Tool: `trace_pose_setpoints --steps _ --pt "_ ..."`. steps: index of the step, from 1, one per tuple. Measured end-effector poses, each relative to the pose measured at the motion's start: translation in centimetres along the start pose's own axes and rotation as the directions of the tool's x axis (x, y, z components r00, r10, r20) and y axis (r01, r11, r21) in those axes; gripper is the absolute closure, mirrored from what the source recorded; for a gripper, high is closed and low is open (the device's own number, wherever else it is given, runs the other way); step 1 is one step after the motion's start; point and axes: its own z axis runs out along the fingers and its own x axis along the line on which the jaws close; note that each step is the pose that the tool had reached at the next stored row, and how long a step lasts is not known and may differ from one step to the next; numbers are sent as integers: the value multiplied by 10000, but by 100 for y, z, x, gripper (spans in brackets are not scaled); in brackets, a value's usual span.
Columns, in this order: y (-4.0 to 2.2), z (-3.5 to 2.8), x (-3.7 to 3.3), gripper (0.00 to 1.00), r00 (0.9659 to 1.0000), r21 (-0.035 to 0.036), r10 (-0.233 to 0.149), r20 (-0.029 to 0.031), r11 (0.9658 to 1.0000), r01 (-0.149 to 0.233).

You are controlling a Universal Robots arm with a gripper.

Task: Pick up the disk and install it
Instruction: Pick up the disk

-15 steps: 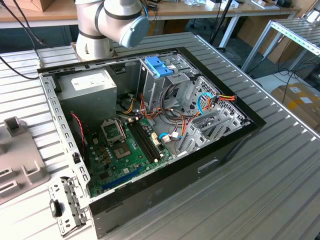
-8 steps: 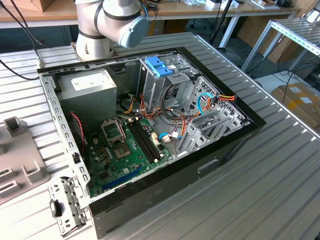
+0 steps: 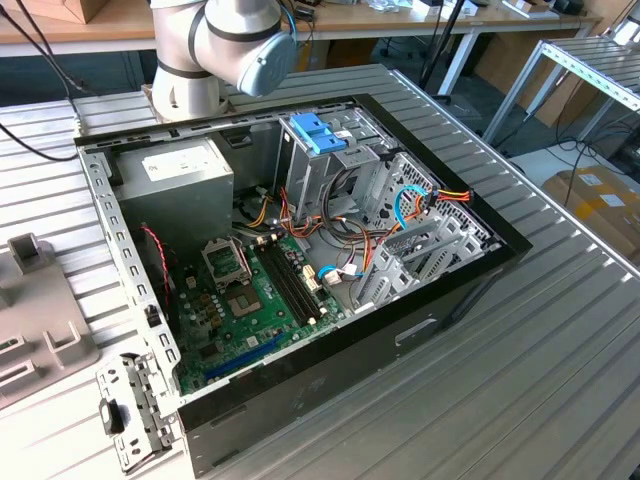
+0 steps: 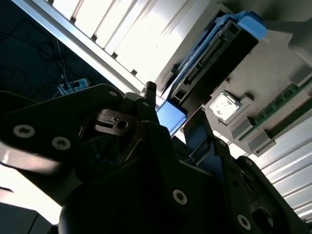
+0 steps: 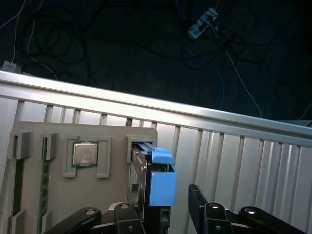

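- Standing on edge in a slot of the grey holder (image 5: 73,204) is the disk (image 5: 162,187). It has a dark body and bright blue rails, and nothing has hold of it.
- Position: the slot runs along one side edge of the holder. The processor chip (image 5: 84,153) sits just beside it in its own recess, and the memory sticks (image 4: 282,100) lie beyond the chip.
- Orientation: the broad faces are vertical. The long axis appears to follow the holder's side edge, one end toward the table's edge rail and the other toward the gripper. In the second wrist view the blue-tabbed end looks to be the farther one.
- Gripper (image 5: 163,201): the claw is part open with one finger on each broad side of the disk. There is a gap on at least one side and no contact is evident. In the second wrist view the gripper (image 4: 173,107) brackets the disk's near blue end.
- Support: the holder lies on the ribbed metal table (image 5: 243,165), close to the table's edge. In the exterior view the holder (image 3: 40,320) sits at the table's edge on the exterior view's left, near the open computer case (image 3: 300,400) but apart from it.
- Case contents: a pale-blue latch (image 3: 318,132) tops the drive cage at the case's far side.
- Step in hand, judged: the grasp, with the task at an early stage.
- Handling note, judged:
  - Centre the fingers on the broad faces and keep them square to the long axis.
  - Close evenly so the disk is not levered against the slot walls.
  - Keep the chip-side finger off the processor chip.
  - A skewed grip would likely bind the rails in the slot.
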Motion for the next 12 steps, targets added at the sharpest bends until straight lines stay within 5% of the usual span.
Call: trace_pose_setpoints --steps 12 --pt "32 185 59 49 10000 -5 1 -33 10000 -1"
